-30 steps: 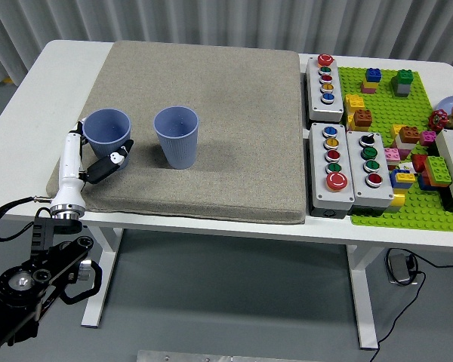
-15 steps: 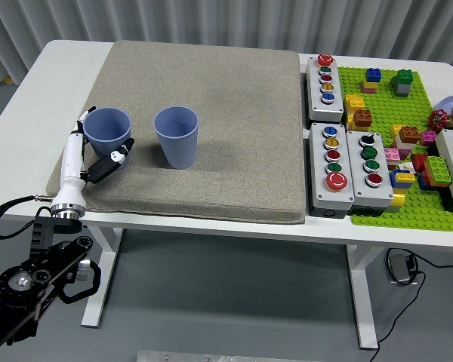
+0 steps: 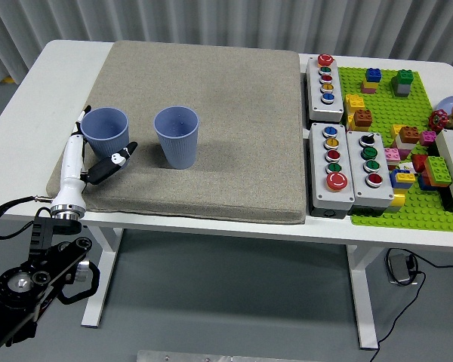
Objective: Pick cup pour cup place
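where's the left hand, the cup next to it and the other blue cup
left hand (image 3: 98, 154), head view, between thumb and fingers
left blue cup (image 3: 106, 138), head view, front wall
right blue cup (image 3: 178, 145), head view, front wall

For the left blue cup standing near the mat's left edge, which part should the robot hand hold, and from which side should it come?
Probably grip the left blue cup around its side wall, coming from the left. It stands upright with its mouth open upward, so a side hold suits pouring. The left robot hand is already beside it, fingers apart around the cup, and the other cup stands to its right.
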### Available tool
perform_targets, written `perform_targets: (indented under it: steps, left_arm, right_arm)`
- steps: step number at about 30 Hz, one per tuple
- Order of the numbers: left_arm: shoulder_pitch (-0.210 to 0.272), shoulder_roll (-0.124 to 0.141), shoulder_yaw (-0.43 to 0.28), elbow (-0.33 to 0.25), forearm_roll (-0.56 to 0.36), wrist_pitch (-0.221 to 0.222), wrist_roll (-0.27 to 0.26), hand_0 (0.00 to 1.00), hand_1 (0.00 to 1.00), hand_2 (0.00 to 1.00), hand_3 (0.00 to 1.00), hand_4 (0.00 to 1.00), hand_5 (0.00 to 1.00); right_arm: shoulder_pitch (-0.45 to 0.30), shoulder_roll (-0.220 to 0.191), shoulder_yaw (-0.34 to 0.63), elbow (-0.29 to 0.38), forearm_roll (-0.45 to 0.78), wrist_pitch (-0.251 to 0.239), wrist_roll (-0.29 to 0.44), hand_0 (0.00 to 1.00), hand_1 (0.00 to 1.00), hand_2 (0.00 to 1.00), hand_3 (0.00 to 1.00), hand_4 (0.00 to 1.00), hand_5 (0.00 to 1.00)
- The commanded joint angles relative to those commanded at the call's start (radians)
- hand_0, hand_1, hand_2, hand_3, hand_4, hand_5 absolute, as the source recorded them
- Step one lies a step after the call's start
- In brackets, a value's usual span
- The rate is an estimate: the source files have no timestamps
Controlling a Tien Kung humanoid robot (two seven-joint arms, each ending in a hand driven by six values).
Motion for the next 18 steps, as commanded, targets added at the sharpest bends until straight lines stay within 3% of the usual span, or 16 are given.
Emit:
perform_targets:
  steps: [2, 3, 12, 18]
  left_arm:
    - [0.003, 0.0, -0.002, -0.002, 0.002, 0.001, 0.0, 0.819, 0.867, 0.998, 0.998, 0.998, 0.496]
    - [0.004, 0.0, -0.003, -0.002, 0.003, 0.001, 0.0, 0.864, 0.919, 0.998, 0.998, 0.998, 0.485]
    - [0.017, -0.002, -0.017, 0.0, 0.001, 0.004, -0.003, 0.889, 0.943, 0.998, 0.998, 0.998, 0.488]
    - [0.048, 0.004, -0.042, -0.028, 0.016, -0.001, -0.002, 0.905, 0.948, 0.998, 0.998, 0.997, 0.481]
  right_arm:
    - [-0.001, 0.0, 0.0, 0.0, -0.002, 0.0, 0.0, 0.674, 0.599, 0.562, 0.579, 0.002, 0.043]
    - [-0.002, 0.0, 0.001, 0.0, -0.002, 0.0, -0.001, 0.674, 0.6, 0.562, 0.579, 0.002, 0.043]
    - [-0.006, 0.001, 0.003, 0.001, -0.009, 0.001, -0.002, 0.674, 0.599, 0.562, 0.579, 0.002, 0.044]
    - [-0.005, 0.0, 0.003, 0.0, -0.007, 0.002, -0.001, 0.674, 0.6, 0.562, 0.579, 0.002, 0.045]
